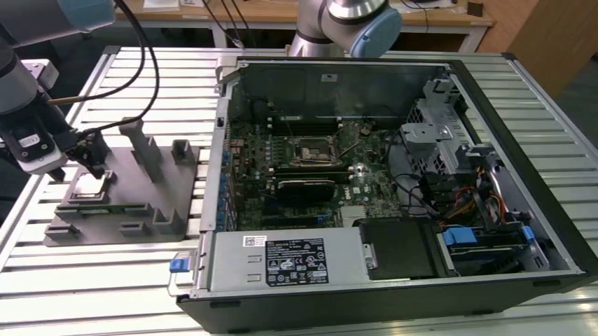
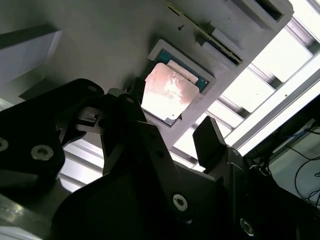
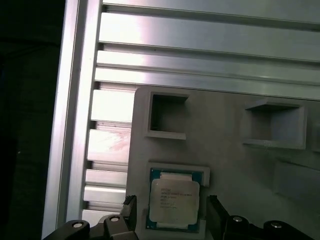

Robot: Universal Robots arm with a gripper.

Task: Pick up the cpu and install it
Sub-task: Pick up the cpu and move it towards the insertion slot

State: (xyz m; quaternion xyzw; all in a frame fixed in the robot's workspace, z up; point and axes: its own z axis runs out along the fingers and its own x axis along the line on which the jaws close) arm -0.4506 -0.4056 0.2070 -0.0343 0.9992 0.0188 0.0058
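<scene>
Over on the exterior view's left, the gripper (image 1: 94, 166) hangs low above the grey fixture block (image 1: 140, 203), which sits on the slatted metal table (image 1: 112, 280). And there's the cpu (image 1: 89, 185), lying flat in its square pocket on that block, silvery top facing up, right under the tool. In the first wrist view the cpu (image 3: 174, 200) sits squarely between the two black fingers (image 3: 215, 215), which are spread wide, one on each side of the pocket, gripping nothing, with a gap showing on both sides of the chip. The second wrist view agrees: the cpu (image 2: 167, 92) is seated in its recess, bright top gleaming, and the dark fingers stand apart from it. Moving toward the exterior view's right, right beside the block, the open computer case (image 1: 374, 308) lies on its side, motherboard (image 1: 280, 168) exposed, the black-centred socket (image 1: 309, 150) near the board's middle. A power supply (image 1: 280, 262) fills the case's near edge, and behind the case another arm (image 1: 360, 24) stands.
</scene>
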